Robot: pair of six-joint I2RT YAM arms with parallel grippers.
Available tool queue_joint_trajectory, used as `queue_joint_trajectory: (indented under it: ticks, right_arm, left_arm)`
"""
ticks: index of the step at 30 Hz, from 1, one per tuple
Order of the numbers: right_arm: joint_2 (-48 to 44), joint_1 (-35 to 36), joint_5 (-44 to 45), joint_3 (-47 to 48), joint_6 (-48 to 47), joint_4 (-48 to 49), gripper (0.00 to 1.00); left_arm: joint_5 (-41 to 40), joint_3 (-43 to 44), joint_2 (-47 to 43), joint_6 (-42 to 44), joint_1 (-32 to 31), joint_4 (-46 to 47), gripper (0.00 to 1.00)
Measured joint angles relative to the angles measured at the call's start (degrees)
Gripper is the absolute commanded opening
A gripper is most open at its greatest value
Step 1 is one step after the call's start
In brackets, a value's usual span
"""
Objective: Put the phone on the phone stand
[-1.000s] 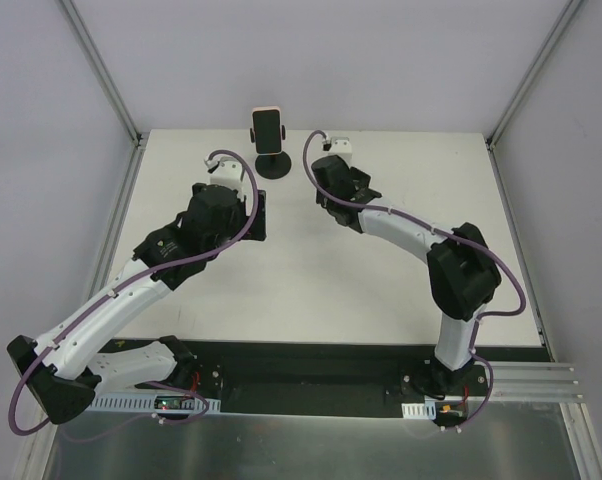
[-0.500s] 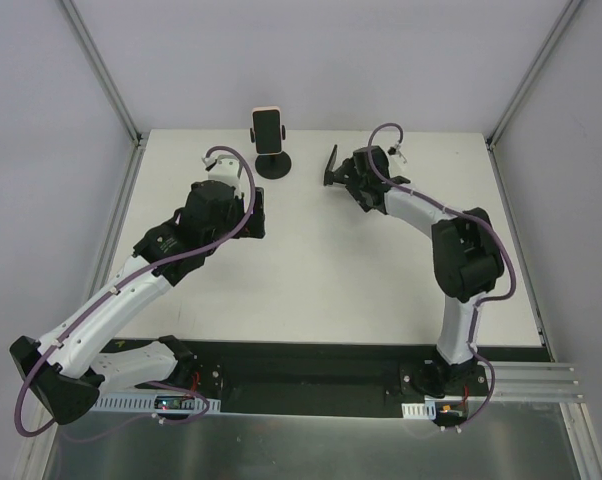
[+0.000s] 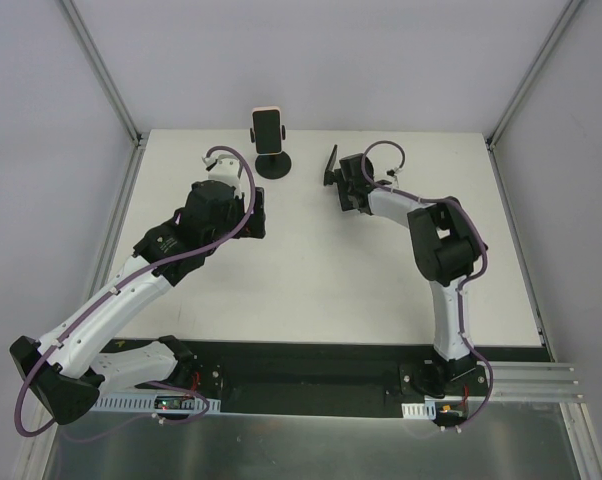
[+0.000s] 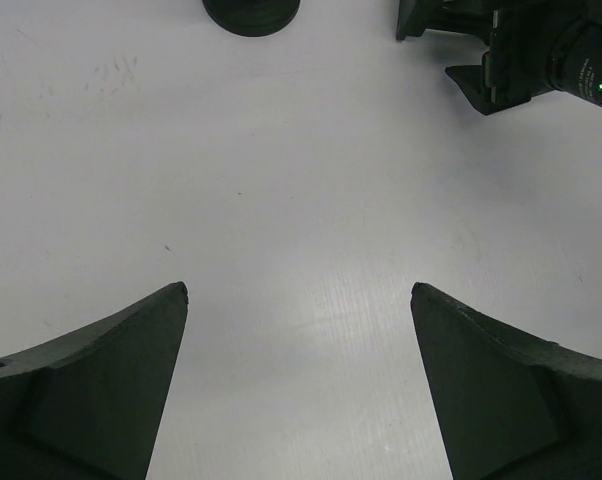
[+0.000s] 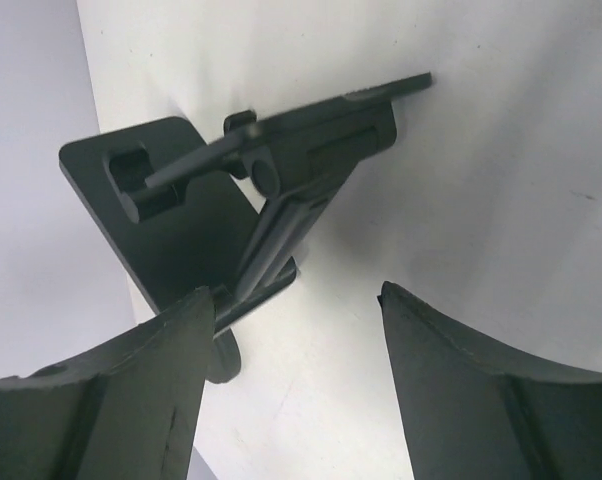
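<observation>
Pink-edged phone (image 3: 268, 126) stays docked; right arm (image 3: 441, 245) reaching over the table

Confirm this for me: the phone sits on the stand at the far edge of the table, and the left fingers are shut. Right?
Not quite. The left fingers are open, with a wide gap between them, as the left wrist view shows. The rest holds: the phone sits on the stand at the far edge of the table.
</observation>
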Motion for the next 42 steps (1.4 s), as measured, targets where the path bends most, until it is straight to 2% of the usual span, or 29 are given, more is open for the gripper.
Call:
queue_joint_trajectory:
  ticks: [10,11,13,14,17,20,23,28,32,36,39,42]
  right_arm:
    - [5.2,-0.83,0.85,6.51,8.17,-3.76,0.62]
    - [6.01,-0.87,0.96,8.0,9.05,-4.76,0.53]
    - [7.5,-0.87,1.01,10.67,10.4,-6.62,0.46]
    - [8.2,-0.87,0.98,11.82,11.1,-7.78,0.37]
    - [9.73,-1.03,1.18,14.23,13.2,-10.05,0.21]
    - [9.92,-1.36,0.98,14.67,13.2,-10.91,0.08]
    - [9.27,-1.77,1.49,12.28,8.76,-9.11,0.01]
    - [1.53,-2.93,1.01,1.38,-11.8,-1.42,0.01]
    - [-8.13,-3.63,-3.61,-11.1,-37.4,8.52,0.01]
    - [-16.74,-2.67,-12.13,-19.69,-59.71,16.48,0.01]
    - [-21.11,0.37,-16.11,-24.04,-73.31,20.09,0.01]
    - [-22.86,6.29,-14.4,-26.95,-85.37,21.44,0.01]
  left_arm:
    - [0.76,0.0,0.0,0.0,0.0,0.02,0.92]
    - [0.74,0.0,0.0,0.0,0.0,0.02,0.91]
    - [0.74,0.0,0.0,0.0,0.0,0.02,0.91]
    - [0.74,0.0,0.0,0.0,0.0,0.02,0.91]
    - [0.74,0.0,0.0,0.0,0.0,0.02,0.91]
    - [0.74,0.0,0.0,0.0,0.0,0.04,0.91]
    - [0.74,0.0,-0.02,0.02,0.0,0.07,0.91]
    - [0.79,0.0,-0.02,0.0,0.0,0.26,0.91]
    - [1.18,0.0,-0.02,0.0,0.0,0.5,0.91]
    - [2.43,0.0,-0.02,0.0,0.0,0.59,0.92]
    - [3.69,0.0,-0.02,-0.02,0.0,0.85,0.92]
    - [4.28,-0.02,0.0,-0.02,0.0,1.07,0.92]
